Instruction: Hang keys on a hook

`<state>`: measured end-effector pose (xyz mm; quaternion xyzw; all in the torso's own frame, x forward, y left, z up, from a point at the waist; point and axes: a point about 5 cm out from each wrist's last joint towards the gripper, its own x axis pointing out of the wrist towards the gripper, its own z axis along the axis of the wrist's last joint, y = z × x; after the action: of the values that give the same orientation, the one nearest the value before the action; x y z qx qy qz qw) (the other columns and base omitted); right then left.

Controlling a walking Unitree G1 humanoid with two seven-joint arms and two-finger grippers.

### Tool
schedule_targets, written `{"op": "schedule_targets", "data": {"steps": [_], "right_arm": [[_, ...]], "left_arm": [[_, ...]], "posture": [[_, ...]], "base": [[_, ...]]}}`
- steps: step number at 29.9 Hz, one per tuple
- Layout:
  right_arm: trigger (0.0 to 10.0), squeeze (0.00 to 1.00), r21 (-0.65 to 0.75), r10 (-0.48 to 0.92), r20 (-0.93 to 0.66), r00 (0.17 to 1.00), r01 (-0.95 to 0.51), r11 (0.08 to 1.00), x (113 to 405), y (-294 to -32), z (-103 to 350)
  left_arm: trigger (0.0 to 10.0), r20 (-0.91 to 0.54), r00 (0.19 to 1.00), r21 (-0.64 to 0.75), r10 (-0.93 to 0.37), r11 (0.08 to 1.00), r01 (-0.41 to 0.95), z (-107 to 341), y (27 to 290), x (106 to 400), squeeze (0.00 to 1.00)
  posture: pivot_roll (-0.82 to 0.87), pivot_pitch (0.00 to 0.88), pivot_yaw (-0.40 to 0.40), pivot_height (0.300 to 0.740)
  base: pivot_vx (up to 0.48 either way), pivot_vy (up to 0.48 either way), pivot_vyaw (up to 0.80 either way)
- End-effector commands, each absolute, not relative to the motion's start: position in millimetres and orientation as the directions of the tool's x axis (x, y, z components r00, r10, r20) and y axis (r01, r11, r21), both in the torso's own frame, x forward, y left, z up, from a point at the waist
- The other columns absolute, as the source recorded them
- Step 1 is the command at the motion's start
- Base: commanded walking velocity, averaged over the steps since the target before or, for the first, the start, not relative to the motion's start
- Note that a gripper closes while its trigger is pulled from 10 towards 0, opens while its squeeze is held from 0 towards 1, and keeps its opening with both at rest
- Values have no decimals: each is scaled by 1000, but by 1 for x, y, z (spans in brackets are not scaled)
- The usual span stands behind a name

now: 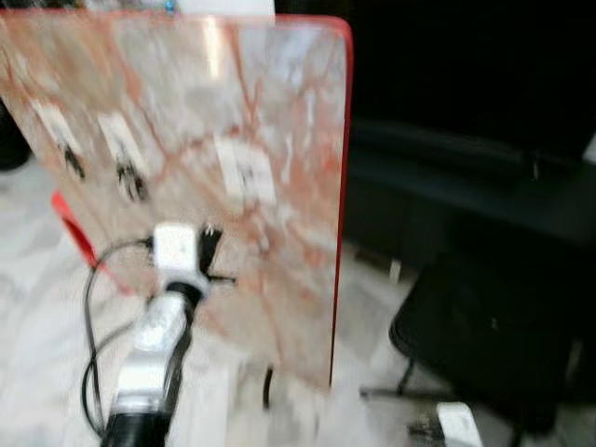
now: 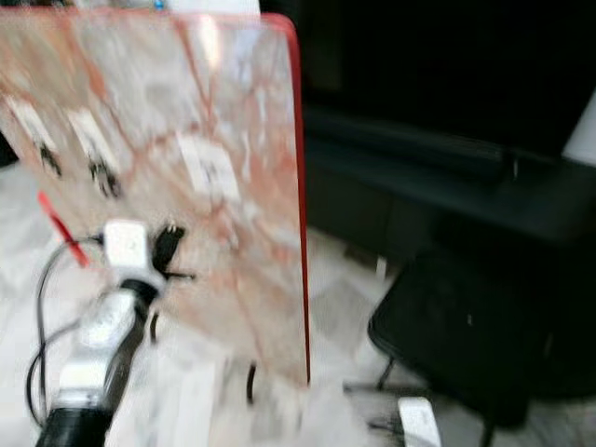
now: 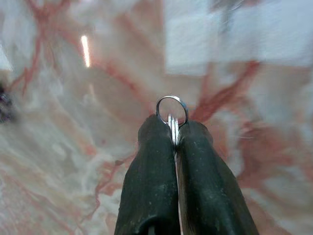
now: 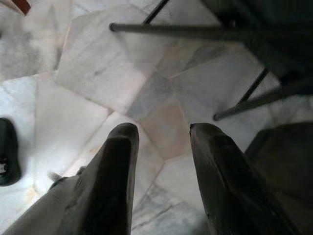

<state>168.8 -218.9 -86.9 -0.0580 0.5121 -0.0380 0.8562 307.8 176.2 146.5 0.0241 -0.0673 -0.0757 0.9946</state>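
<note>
An upright board [image 1: 279, 112] with a pink marble pattern and a red edge stands in front of me. Three white pads with hooks sit on it: two at the left [image 1: 65, 140] [image 1: 126, 158], with dark keys hanging from them, and one near the middle [image 1: 247, 172]. My left gripper [image 1: 212, 253] is raised close to the board, below the middle hook. In the left wrist view its fingers [image 3: 156, 171] are shut on a silver key ring [image 3: 171, 110], which pokes out past the tips. My right gripper [image 4: 161, 142] hangs open over the floor with nothing between its fingers.
A dark stool or chair on thin metal legs [image 1: 484, 335] stands to the right of the board. A dark low cabinet [image 1: 466, 186] runs behind it. The floor is pale marble tile [image 4: 98, 73]. A black cable [image 1: 93, 307] loops beside my left arm.
</note>
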Motion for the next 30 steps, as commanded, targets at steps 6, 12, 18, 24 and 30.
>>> {"op": "schedule_targets", "data": {"steps": [6,12,18,24,30], "right_arm": [[10000,0,-117,-107,-871,479,9,993,171,-212,-88],[10000,0,-117,-108,-870,481,11,993,171,-211,-87],[10000,0,-116,-107,-870,481,11,993,171,-211,-87],[10000,0,-115,-105,-871,480,8,993,171,-211,-87],[10000,0,-114,-104,-871,479,10,993,171,-211,-88]], "left_arm": [[10000,150,963,47,-222,975,217,151,170,302,0],[10000,150,953,47,-262,965,258,152,168,299,0],[10000,163,959,32,-232,973,230,161,174,303,0],[10000,141,959,47,-246,969,242,170,175,316,0],[10000,105,968,72,-227,973,220,170,173,331,0]], "posture": [[-58,0,24,723],[-58,0,24,723],[-56,0,24,723],[-51,0,23,723],[-54,0,24,723]], "base": [[0,0,0],[0,0,0],[0,0,0],[0,0,0],[0,0,0]]}}
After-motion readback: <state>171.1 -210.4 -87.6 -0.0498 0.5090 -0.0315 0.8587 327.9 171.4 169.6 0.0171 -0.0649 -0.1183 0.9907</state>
